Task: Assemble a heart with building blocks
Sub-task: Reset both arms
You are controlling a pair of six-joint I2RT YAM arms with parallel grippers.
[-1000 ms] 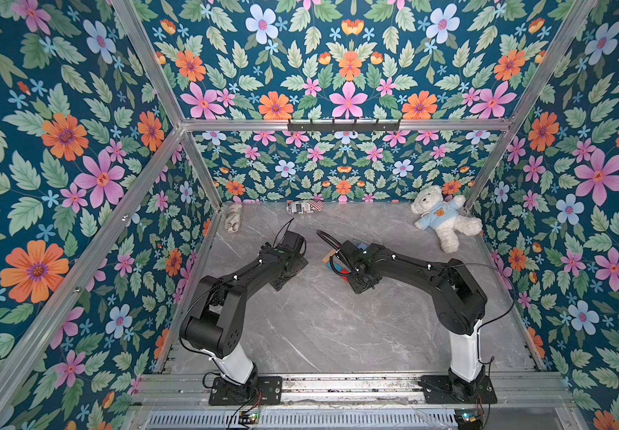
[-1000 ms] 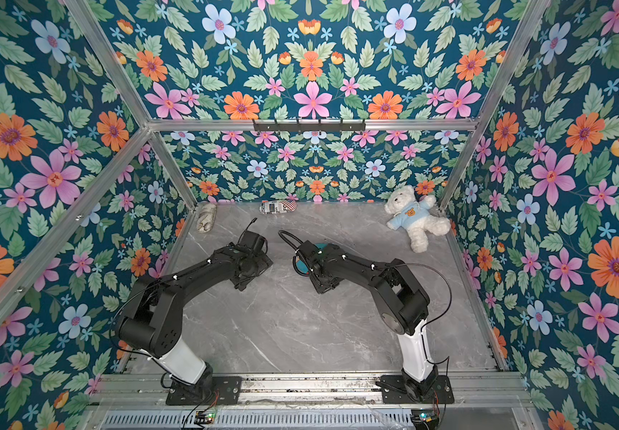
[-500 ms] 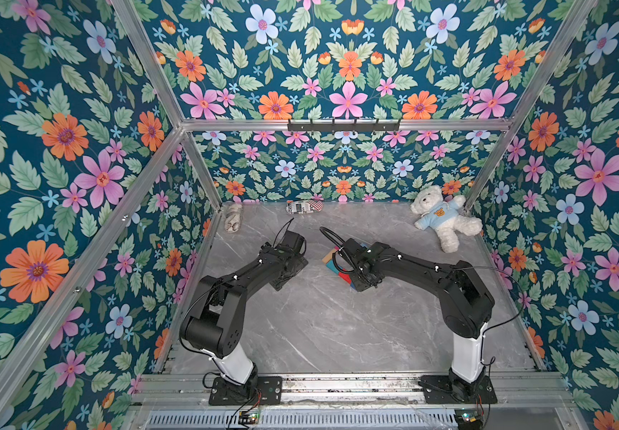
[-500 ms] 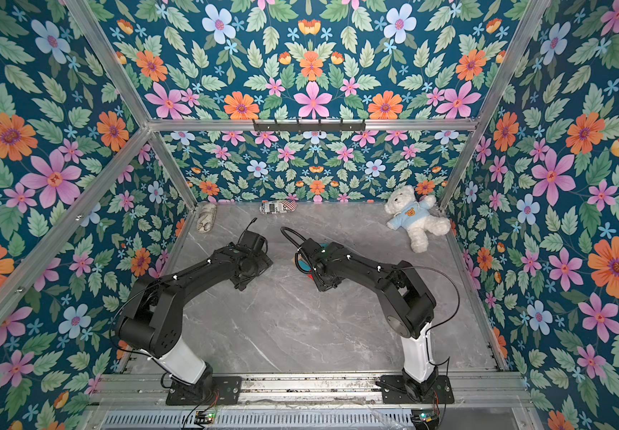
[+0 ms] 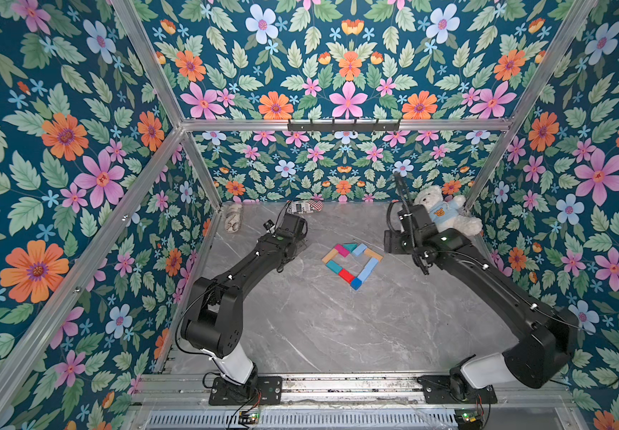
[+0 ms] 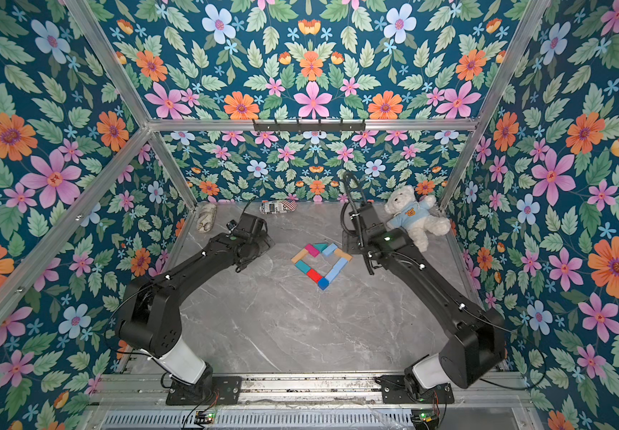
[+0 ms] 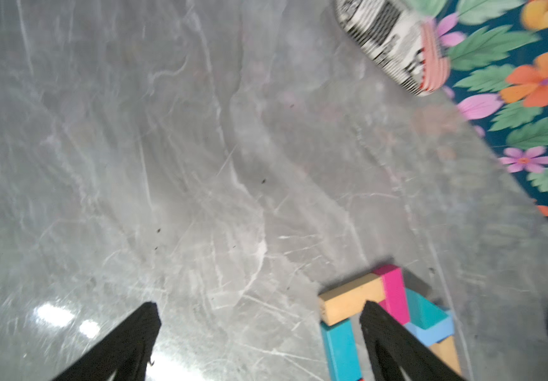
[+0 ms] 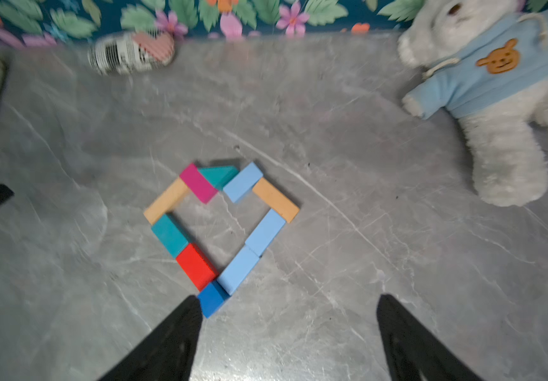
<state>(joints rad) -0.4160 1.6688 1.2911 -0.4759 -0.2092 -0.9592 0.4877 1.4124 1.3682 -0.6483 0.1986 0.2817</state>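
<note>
The heart (image 5: 350, 265) lies closed on the desk (image 5: 319, 335) between your two arms, with the dark blue cube (image 8: 212, 298) at its tip and the teal triangle (image 8: 218, 174) at its notch. Nothing locks those blocks together; they only abut, so one low sweep would likely break the outline open. Watch the right jaws most: in the wrist view one fingertip (image 8: 186, 316) shows right beside the cube, though I cannot tell how high above it. The left jaws frame the tan block (image 7: 348, 301) of one lobe in the same way. Lift before you swing either arm. The teddy bear (image 5: 445, 214) sits close beside and ahead of the right jaws, and reaching further forward could shove it. Both jaws are spread wide and carry nothing. Both arms reach forward with wrists bent down, flanking the heart's upper lobes.
</note>
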